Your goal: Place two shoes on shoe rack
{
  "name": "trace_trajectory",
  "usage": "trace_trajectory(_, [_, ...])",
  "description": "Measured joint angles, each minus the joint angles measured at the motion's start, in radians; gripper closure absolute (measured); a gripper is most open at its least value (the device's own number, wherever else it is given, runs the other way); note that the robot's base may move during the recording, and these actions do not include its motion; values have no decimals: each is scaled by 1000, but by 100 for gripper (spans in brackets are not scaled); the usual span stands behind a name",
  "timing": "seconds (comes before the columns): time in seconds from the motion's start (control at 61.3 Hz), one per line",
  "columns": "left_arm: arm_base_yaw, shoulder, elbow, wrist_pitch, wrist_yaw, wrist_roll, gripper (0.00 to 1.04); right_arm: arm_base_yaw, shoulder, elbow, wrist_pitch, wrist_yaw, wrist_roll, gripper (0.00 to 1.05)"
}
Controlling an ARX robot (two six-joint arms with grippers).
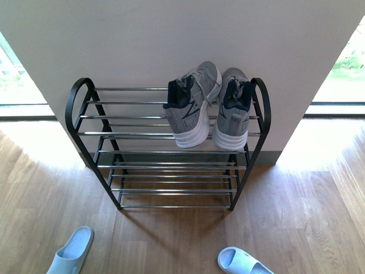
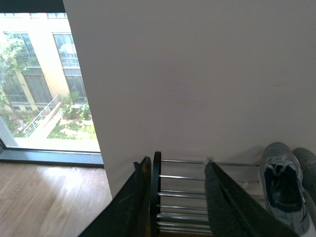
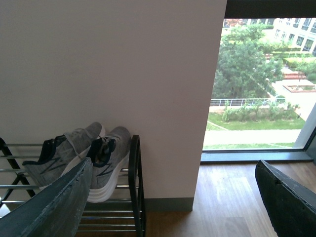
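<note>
The black shoe rack (image 1: pixel 131 134) stands against the white wall. Two grey sneakers with navy linings sit side by side on the right end of its top tier, toes to the wall: the left shoe (image 1: pixel 191 105) and the right shoe (image 1: pixel 234 111). Neither gripper shows in the front view. My left gripper (image 2: pixel 176 160) is closing above the rack's left end loop (image 2: pixel 156 187), with the shoes (image 2: pixel 281 182) off to one side. My right gripper (image 3: pixel 173 163) is open wide and empty, beside the rack's right end (image 3: pixel 136 182) and apart from the sneakers (image 3: pixel 59 155).
Two pale blue slippers lie on the wooden floor in front of the rack, one at the left (image 1: pixel 71 251) and one at the right (image 1: pixel 242 262). Floor-to-ceiling windows (image 3: pixel 261 84) flank the wall section. The rack's lower tiers (image 1: pixel 171 191) hold nothing.
</note>
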Motion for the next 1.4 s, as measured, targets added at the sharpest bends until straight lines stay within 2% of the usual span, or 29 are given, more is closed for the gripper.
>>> trace_trajectory(0.098, [12,-75,-58,-22,19,2,97,0,0,0,0,0,0,9])
trace_trajectory(0.147, [39,-102,-74,-33,66,2,104,0,0,0,0,0,0,9])
trace_trajectory(0.245, [75,-163,-106,-62,77,3,104,0,0,0,0,0,0,9])
trace_trajectory(0.391, [79,-250,-145,-112,83,4,104,0,0,0,0,0,0,9])
trace_trajectory(0.538, [80,-278,-202,-81,84,5,104,0,0,0,0,0,0,9])
trace_trajectory(1.402, [80,-793,-237,-541,84,5,104,0,0,0,0,0,0,9])
